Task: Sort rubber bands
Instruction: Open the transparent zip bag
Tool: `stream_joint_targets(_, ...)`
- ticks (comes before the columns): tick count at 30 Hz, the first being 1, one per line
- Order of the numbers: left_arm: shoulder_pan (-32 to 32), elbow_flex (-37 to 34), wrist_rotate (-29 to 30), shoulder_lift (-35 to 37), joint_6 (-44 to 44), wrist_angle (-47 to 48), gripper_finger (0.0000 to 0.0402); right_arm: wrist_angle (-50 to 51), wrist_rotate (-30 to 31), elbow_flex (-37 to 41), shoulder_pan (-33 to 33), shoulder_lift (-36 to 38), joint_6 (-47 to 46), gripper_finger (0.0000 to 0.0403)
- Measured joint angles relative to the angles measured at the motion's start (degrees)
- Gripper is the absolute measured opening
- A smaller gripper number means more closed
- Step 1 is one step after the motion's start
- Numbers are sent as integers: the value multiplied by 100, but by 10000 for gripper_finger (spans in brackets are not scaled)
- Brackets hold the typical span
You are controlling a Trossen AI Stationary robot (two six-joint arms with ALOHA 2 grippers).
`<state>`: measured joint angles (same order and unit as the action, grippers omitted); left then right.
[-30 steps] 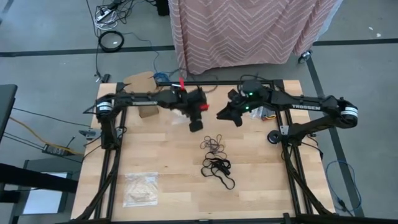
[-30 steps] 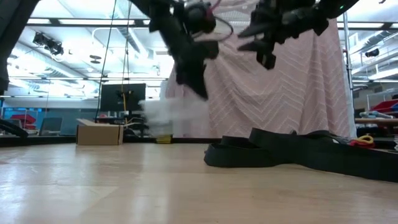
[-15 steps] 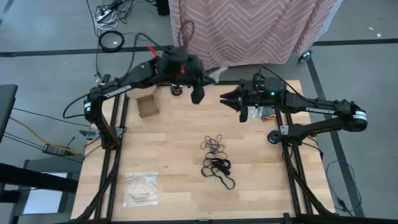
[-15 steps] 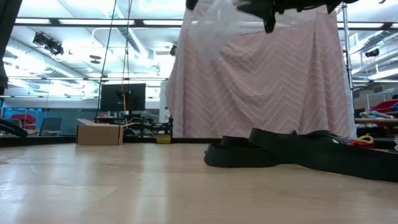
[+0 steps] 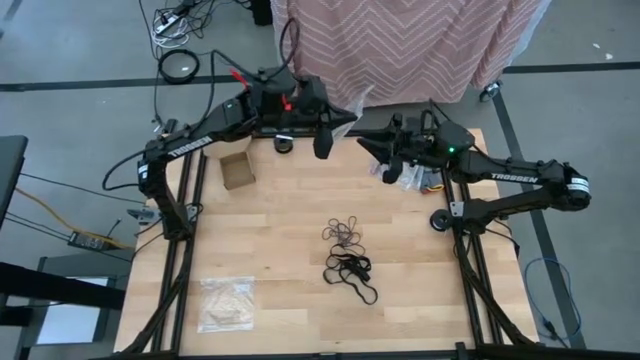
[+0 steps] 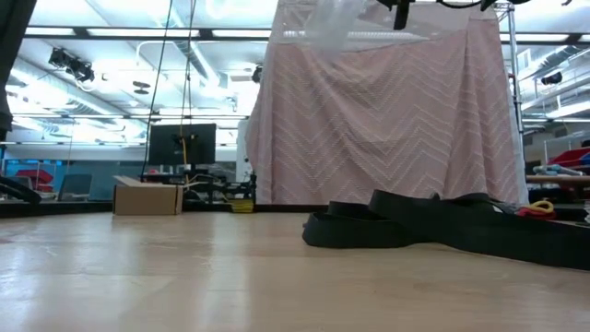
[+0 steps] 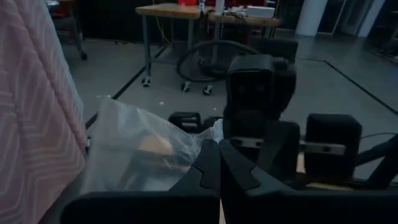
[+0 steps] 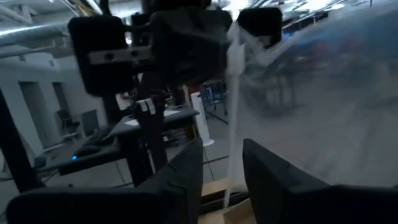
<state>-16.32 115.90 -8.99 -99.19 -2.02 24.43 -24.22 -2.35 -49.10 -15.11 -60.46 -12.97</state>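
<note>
High over the table's far edge my left gripper [image 5: 333, 120] is shut on a clear crinkly plastic bag [image 5: 354, 103], which holds something tan [image 7: 155, 146]. My right gripper [image 5: 379, 152] faces it from the right, open. The bag's white edge strip [image 8: 232, 106] runs down between the right fingers. In the low view the bag [image 6: 330, 22] and dark parts of a gripper show at the top. Tan-brown rubber bands [image 5: 345, 233] and black rubber bands [image 5: 350, 270] lie in two loose heaps on the table's middle. My left gripper pinches a corner of the bag [image 7: 200, 140] between its two shut fingers, coming nearly level from the table's left. The bag is lifted clear of the table and spreads out beyond the fingertips. Whether my right gripper touches the bag's edge strip, I cannot tell.
A second clear bag [image 5: 226, 302] with tan contents lies at the near left of the table. A small cardboard box [image 5: 236, 170] stands at the far left. A pink patterned cloth [image 5: 400, 45] hangs just beyond the far edge.
My left gripper has risen steeply with the bag and tipped from pointing down to nearly level, ending over the far edge. The bag has gone up out of most of the low view. My right gripper has risen a good way and turned toward the bag.
</note>
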Motion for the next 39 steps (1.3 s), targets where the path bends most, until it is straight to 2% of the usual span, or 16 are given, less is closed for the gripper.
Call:
stream_joint_targets(8,187,2,16,-108,-5,-299,0,-20,212,-234,0,-312,-4,184)
stream_joint_targets(13,266,3,61,-192,4,-518,0,-3,325,-528,0,-529,-57,201)
stream_joint_targets(16,296,2,81,-227,9,-575,0,253,551,-720,2,-600,-492,173)
stream_joint_targets(18,295,2,99,-231,15,-563,0,497,555,-805,6,-597,-748,120)
stream_joint_targets(20,291,2,107,-231,22,-547,0,684,511,-882,76,-597,-742,46)
stream_joint_targets(22,281,2,114,-231,35,-543,2,876,545,-922,185,-560,-581,15)
stream_joint_targets(25,248,2,62,-214,346,-478,9,1582,581,-1106,267,-479,-492,3)
stream_joint_targets(30,243,174,-289,-176,1139,255,32,3681,562,-1693,300,-389,-154,1)
stream_joint_targets(35,248,376,-658,-155,2023,1559,75,5653,177,-2499,282,-357,381,0)
stream_joint_targets(39,261,398,-713,-160,2648,2043,118,6418,-423,-2854,250,-376,722,0)
